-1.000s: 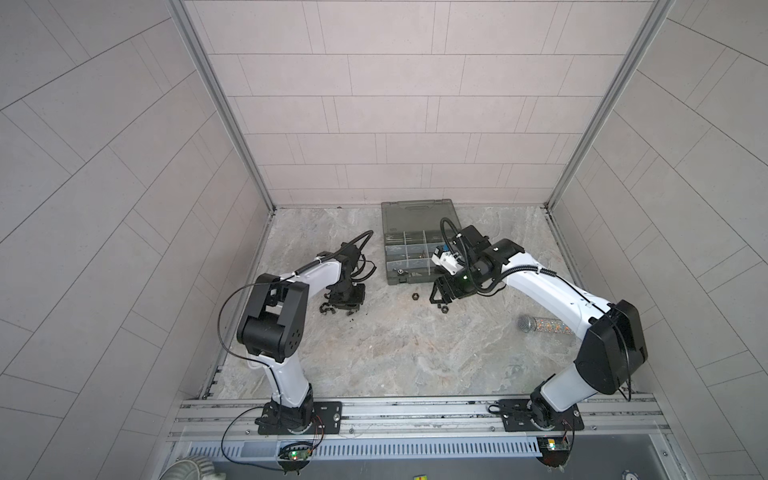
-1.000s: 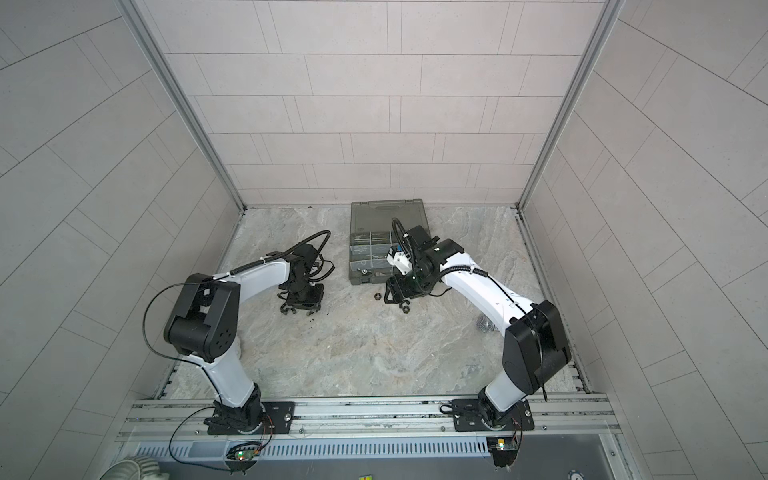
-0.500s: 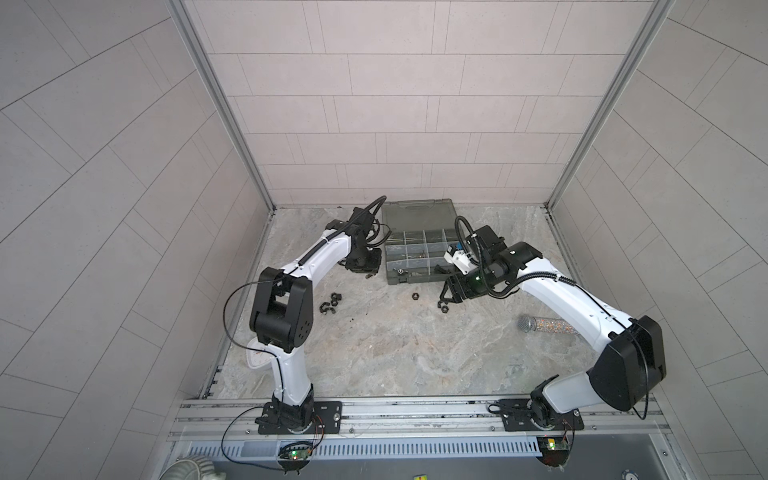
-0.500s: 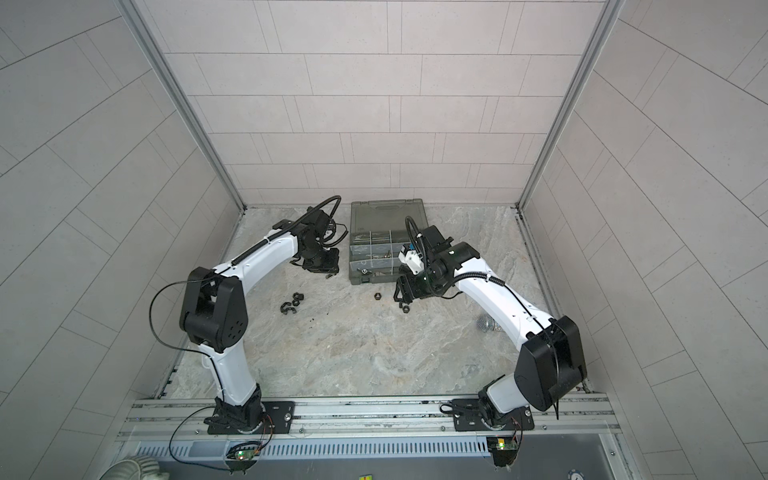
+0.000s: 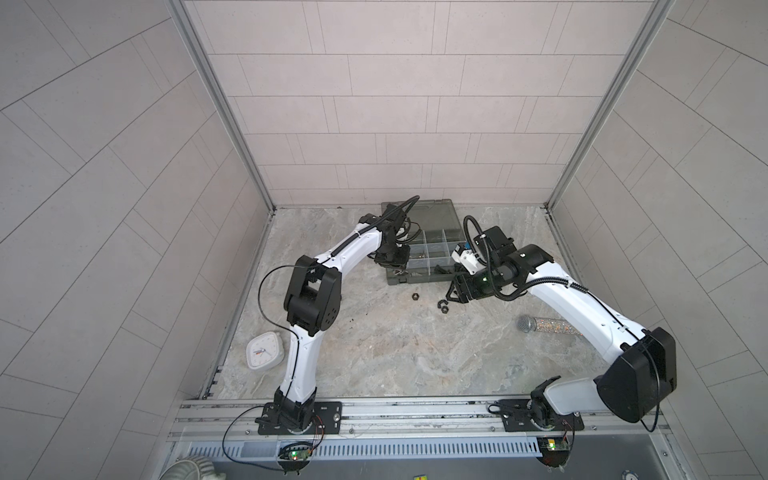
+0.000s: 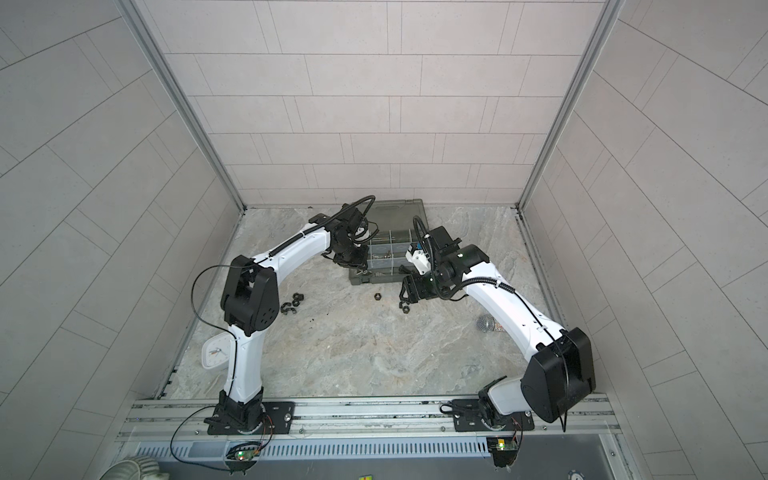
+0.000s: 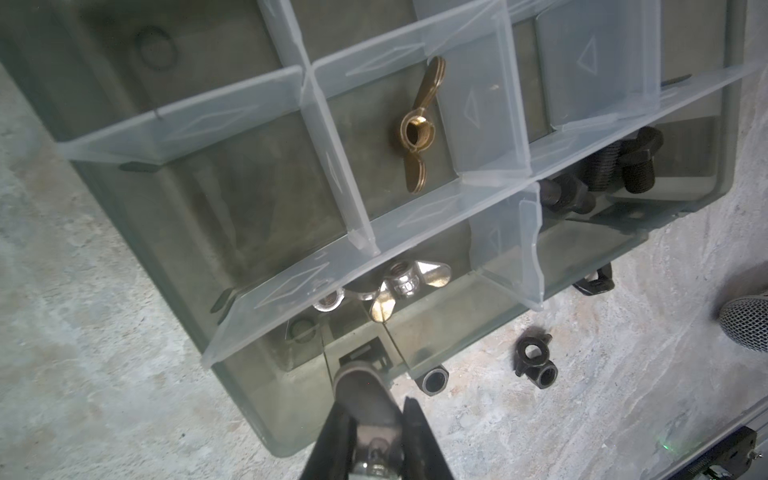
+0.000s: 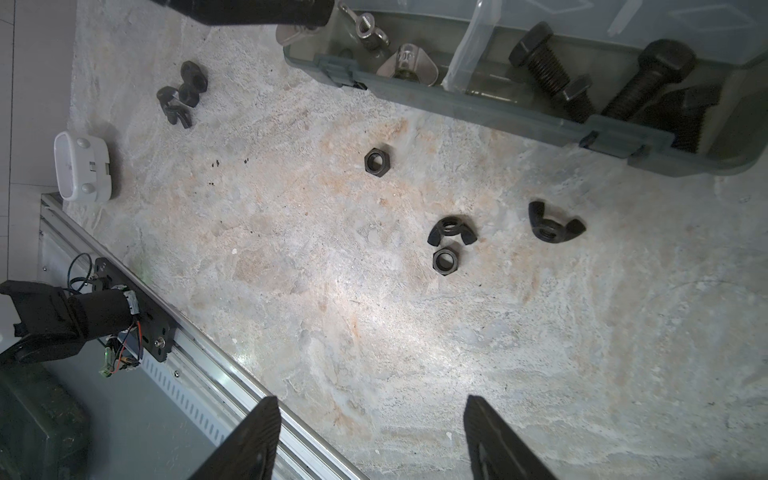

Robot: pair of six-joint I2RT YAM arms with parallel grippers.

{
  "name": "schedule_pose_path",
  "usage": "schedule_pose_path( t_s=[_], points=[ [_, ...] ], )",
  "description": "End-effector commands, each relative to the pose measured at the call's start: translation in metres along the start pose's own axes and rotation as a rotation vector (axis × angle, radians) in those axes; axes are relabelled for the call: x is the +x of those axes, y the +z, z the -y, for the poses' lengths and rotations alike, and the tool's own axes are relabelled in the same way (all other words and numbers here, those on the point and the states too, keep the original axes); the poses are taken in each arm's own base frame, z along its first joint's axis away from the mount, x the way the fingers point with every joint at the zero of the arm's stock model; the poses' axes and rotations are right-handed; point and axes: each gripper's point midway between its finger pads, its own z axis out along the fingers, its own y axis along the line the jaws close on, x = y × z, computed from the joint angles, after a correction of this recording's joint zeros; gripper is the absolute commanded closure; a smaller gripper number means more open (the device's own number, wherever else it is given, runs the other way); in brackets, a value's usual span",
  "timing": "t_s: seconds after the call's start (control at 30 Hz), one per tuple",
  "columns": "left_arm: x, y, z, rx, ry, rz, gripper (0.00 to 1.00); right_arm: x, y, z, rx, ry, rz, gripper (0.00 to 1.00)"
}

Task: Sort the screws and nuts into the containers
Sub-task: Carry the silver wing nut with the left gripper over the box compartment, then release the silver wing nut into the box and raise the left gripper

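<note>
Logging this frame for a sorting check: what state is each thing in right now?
Organizer case, lid open.
Left pincer, shut on a silver wing nut above the case's front corner.
Right pincer, open and empty above the table.
Black bolts, lying in a front compartment.
Brass wing nut, lying alone in its compartment.
Loose black nuts, unsorted on the table.
Microphone, lying on its side.
</note>
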Motion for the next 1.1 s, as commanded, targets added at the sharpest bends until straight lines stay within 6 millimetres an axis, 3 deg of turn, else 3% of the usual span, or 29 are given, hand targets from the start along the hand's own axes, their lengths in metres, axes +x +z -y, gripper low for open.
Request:
schedule_pose_path(
  t_s=[0.0,0.47,0.63,0.73,0.93,1.07],
  points=[
    [-0.004,-0.001,0.004,0.011,-0.003,-0.002,0.85,0.01,-0.008,0.006,0.028,0.019,0.0,0.28],
    [-0.015,0.012,0.009,0.025,-0.005,-0.005,0.83,0.019,-0.02,0.018,0.067,0.037,0.039,0.28],
    [-0.013,0.013,0.012,0.027,0.0,-0.013,0.59,0.019,-0.022,0.022,0.078,0.045,0.059,0.28],
    [-0.019,0.001,0.016,0.028,0.007,0.017,0.56,0.016,-0.022,0.023,0.072,0.042,0.063,0.28],
    [-0.035,-0.047,0.023,0.007,0.033,0.119,0.51,0.008,-0.019,0.022,0.061,0.03,0.053,0.28],
    [-0.03,-0.073,0.018,-0.033,0.056,0.151,0.49,0.002,-0.014,0.023,0.057,0.03,0.043,0.28]
  ],
)
